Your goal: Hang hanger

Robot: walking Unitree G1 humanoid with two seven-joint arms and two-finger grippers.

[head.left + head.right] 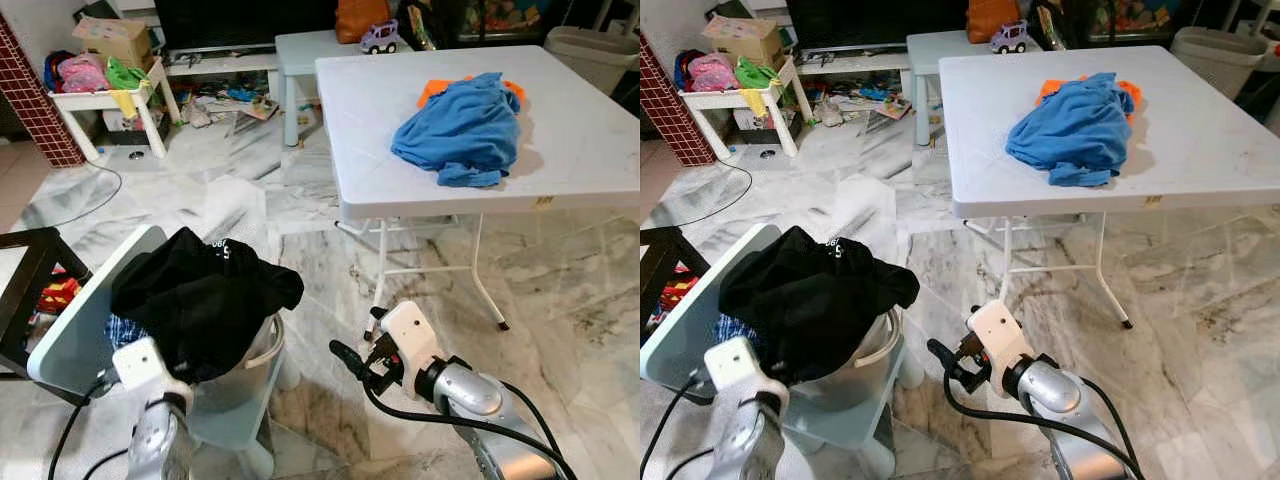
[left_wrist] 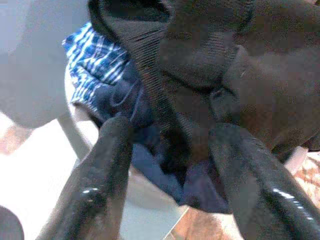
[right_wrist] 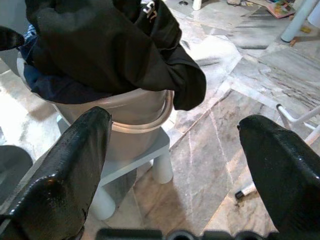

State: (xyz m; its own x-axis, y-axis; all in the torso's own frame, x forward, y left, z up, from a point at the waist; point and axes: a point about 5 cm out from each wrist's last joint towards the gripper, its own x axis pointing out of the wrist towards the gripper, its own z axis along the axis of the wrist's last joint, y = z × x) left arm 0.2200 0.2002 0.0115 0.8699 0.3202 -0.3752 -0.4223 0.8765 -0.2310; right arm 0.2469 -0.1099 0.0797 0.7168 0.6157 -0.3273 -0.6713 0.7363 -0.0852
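At lower left of the head views, the left hand sits close against a grey bucket on a small stool, its fingers spread moderately and holding nothing, aimed into the laundry. That bucket is heaped: a black garment spills over the rim, with a blue checked cloth and a dark blue piece tucked beneath. A pale board leans just beside it.

Lower centre, the right hand hovers above the marble floor, fingers wide apart and empty, pointing toward the bucket from the other side.

Upper right, a white surface carries a blue shirt lying over something orange.

No hanger can be made out anywhere; it may be hidden under the clothing. By my reading, the task has barely begun: nothing is gripped, and finding and hanging the hanger all remain.
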